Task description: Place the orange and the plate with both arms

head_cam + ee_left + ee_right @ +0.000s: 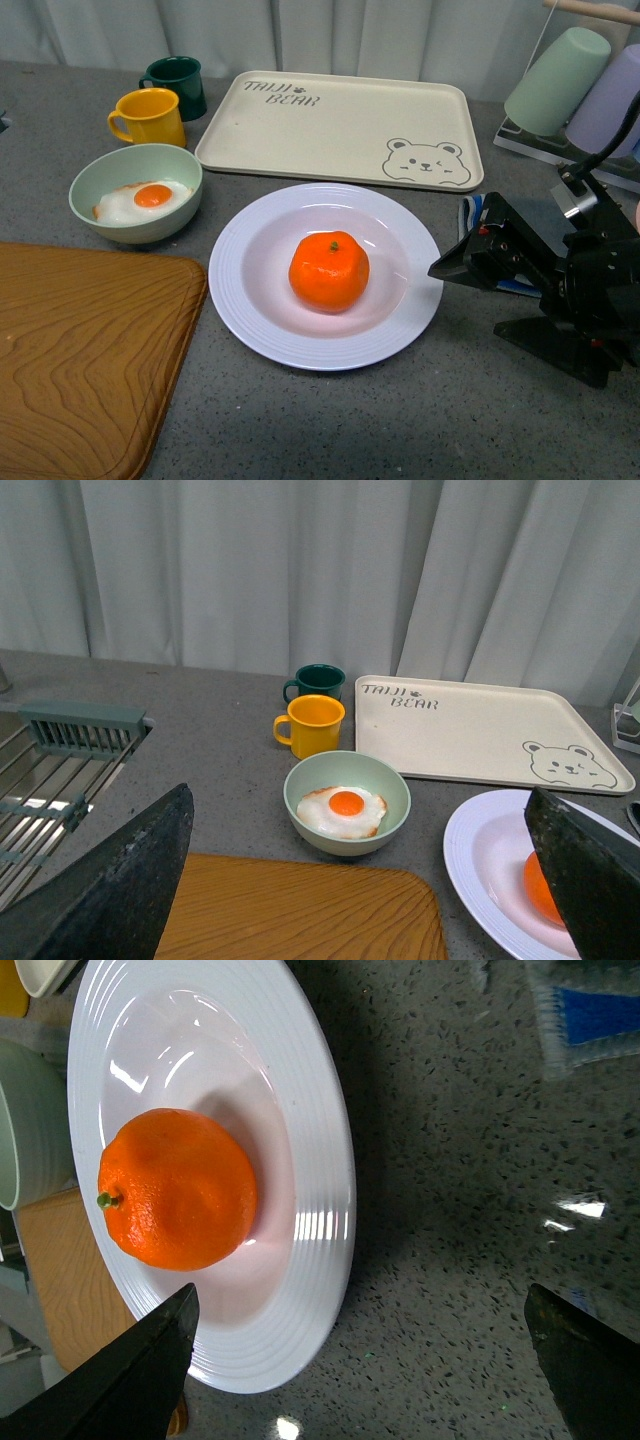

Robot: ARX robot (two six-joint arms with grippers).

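1. The orange (329, 271) sits in the middle of the plate (240, 290).
2. The right gripper (362, 1365) is just right of the plate, fingers spread wide and empty.
3. The left gripper (355, 880) also has its fingers wide apart, holding nothing.
4. Left of the plate, a green bowl (135, 232) holds a fried egg (150, 197).

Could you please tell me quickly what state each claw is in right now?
Left claw: open, holding nothing.
Right claw: open, empty, beside the plate.
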